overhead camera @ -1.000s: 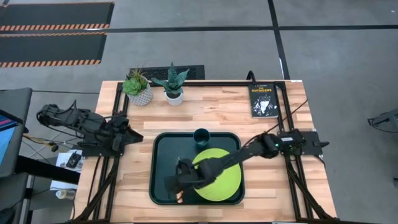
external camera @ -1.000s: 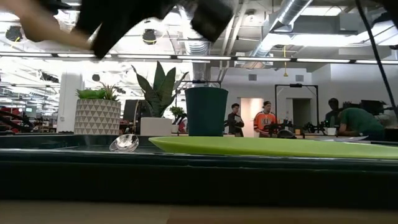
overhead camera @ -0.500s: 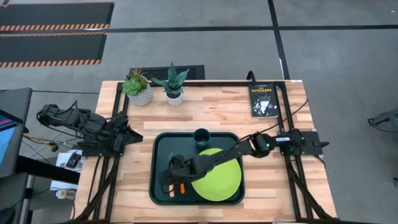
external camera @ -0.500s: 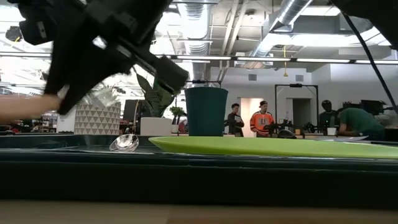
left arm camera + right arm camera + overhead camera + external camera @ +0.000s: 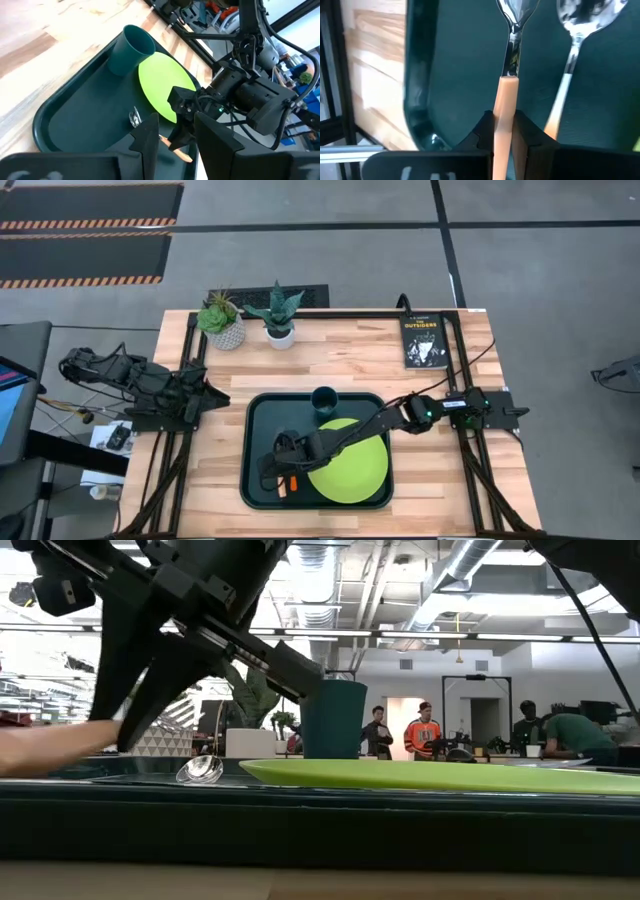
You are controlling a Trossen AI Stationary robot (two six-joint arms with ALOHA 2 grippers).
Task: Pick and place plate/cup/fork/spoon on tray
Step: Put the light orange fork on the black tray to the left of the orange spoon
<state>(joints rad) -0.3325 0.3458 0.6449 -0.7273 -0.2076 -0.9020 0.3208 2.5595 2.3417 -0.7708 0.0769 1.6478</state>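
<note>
The dark tray (image 5: 256, 425) lies mid-table with the lime-green plate (image 5: 352, 468) on its right half and the teal cup (image 5: 323, 398) upright at its far rim. The yellow-orange-handled spoon (image 5: 568, 80) lies flat on the tray's left part; its silver head shows in the low view (image 5: 200, 769). My right gripper (image 5: 274, 474) reaches over the plate and is shut on the red-orange-handled fork (image 5: 506, 80), low over the tray beside the spoon. My left gripper (image 5: 212, 398) is open and empty at the table's left edge. My right gripper pinches the fork's red-orange handle (image 5: 503, 107) between its two fingers (image 5: 530, 132), which slant down from the table's right. The silver head (image 5: 516, 12) points away from the gripper and the handle's free end (image 5: 50, 745) sticks out toward the near edge. Whether the fork touches the tray, I cannot tell.
Two potted plants (image 5: 222, 322) (image 5: 280, 320) stand at the table's far left and a black book (image 5: 423, 340) lies at the far right. Bare wood lies around the tray. People (image 5: 424, 730) stand in the room behind the table.
My right gripper has gone down toward the tray floor and a little toward the table's left edge, still shut on the fork. The fork's handle has come from higher above the tray to just over its floor. The spoon, plate and cup have stayed in place.
</note>
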